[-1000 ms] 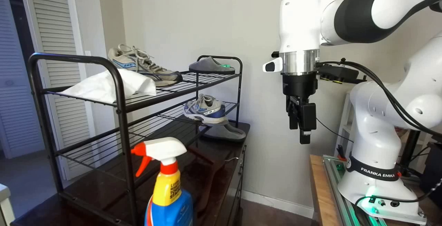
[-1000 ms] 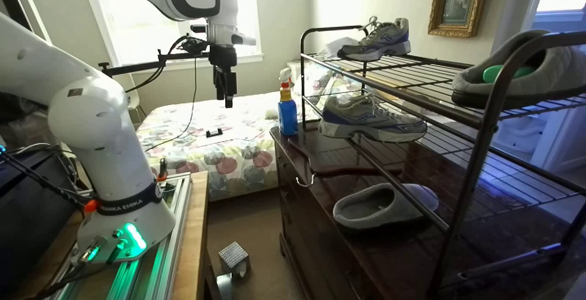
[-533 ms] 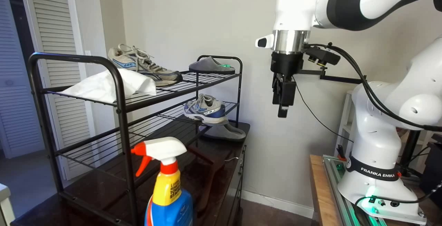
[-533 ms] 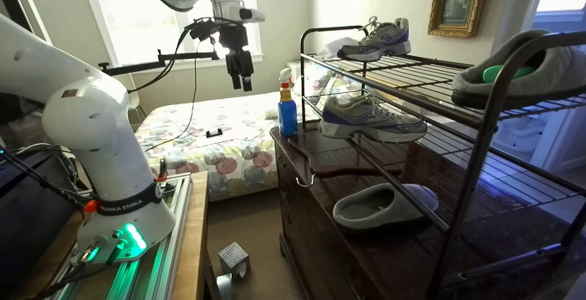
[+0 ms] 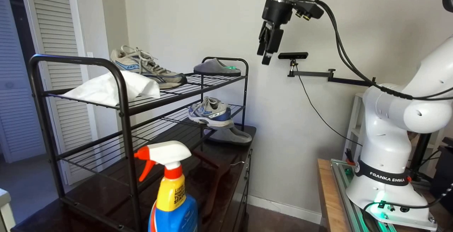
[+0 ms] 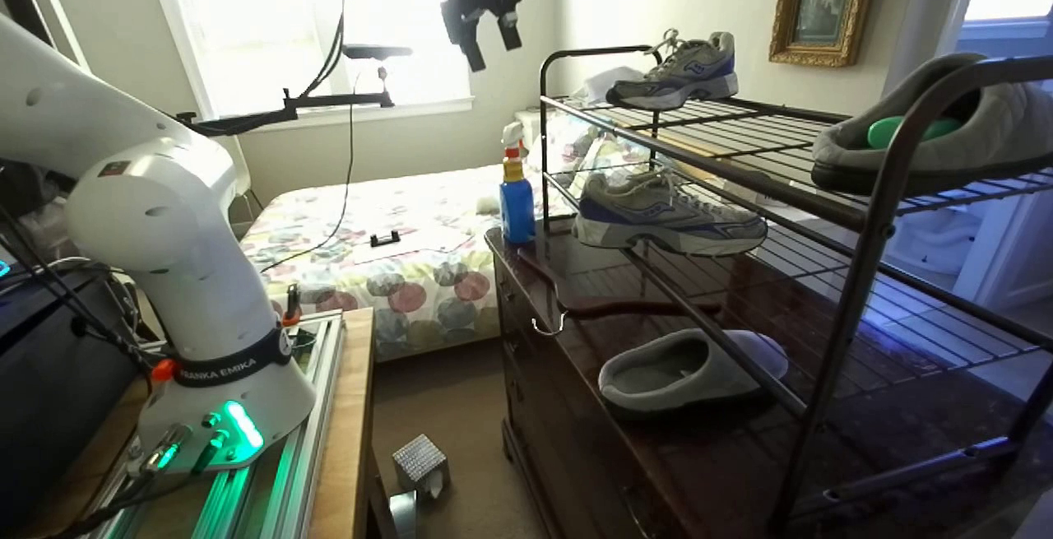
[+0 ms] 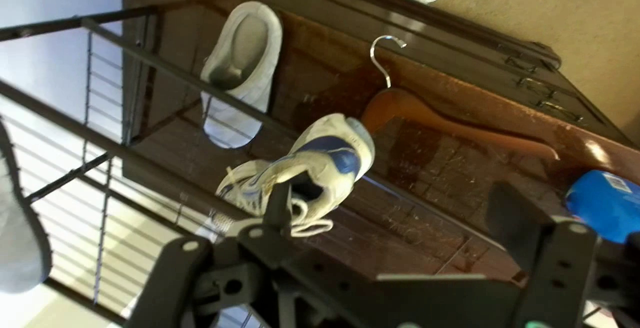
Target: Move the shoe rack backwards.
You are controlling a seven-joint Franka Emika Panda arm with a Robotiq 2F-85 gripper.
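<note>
- The rack (image 5: 126, 133) stands upright on the dresser (image 6: 568, 407). It fills the left half of the frame in an exterior view; in an exterior view the rack (image 6: 847, 308) takes the right half.
- On its top shelf: a white bundle (image 5: 116, 86) at the near left, a grey sneaker (image 5: 145, 65) close by — whether they touch, I cannot tell — and a slipper (image 6: 954, 156) at the far end with a green object (image 6: 884, 133) in it.
- On its lower shelf: a blue sneaker (image 6: 666, 214), heel jutting past the front bar.
- Below that, on the dresser top: a pale slipper (image 6: 691, 370), its toe partly beneath the rack.
- Also on the dresser: a hanger (image 7: 405, 105), hook at the edge, right of centre in the wrist view; and a spray bottle (image 5: 173, 203), upright, lower middle of the frame.
- The gripper (image 6: 494, 55) hangs tilted at the top of the frame in both exterior views, apart from the rack. It is released — the two fingers (image 7: 278, 205) spread wide.
- The arm (image 5: 384, 154) rises from a bench (image 5: 327, 193) at the lower right.
- Farther out: a camera (image 5: 293, 55) on a bracket, upper right; a bed (image 6: 395, 202), left of centre; a framed picture (image 6: 823, 4), upper right.
</note>
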